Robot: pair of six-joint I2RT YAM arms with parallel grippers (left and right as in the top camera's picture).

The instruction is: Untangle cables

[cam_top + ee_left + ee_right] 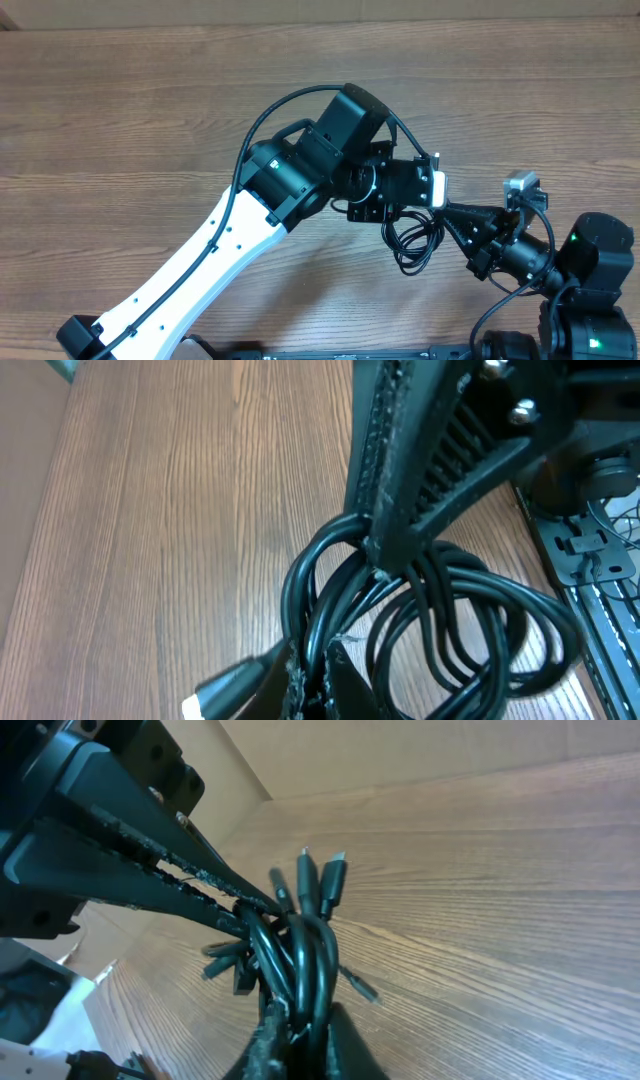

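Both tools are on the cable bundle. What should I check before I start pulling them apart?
1. Left tool shut on the cables: ok.
2. Right tool shut on the cables: ok.
3. Tools spaced well apart along the bundle: not ok; they clamp it close together.
4. Each tool holds a different cord: cannot tell; the strands overlap at both grips.
5. Plug ends free of the grips: ok; several stick up above the bundle.
6. Bundle lifted off the table: ok.
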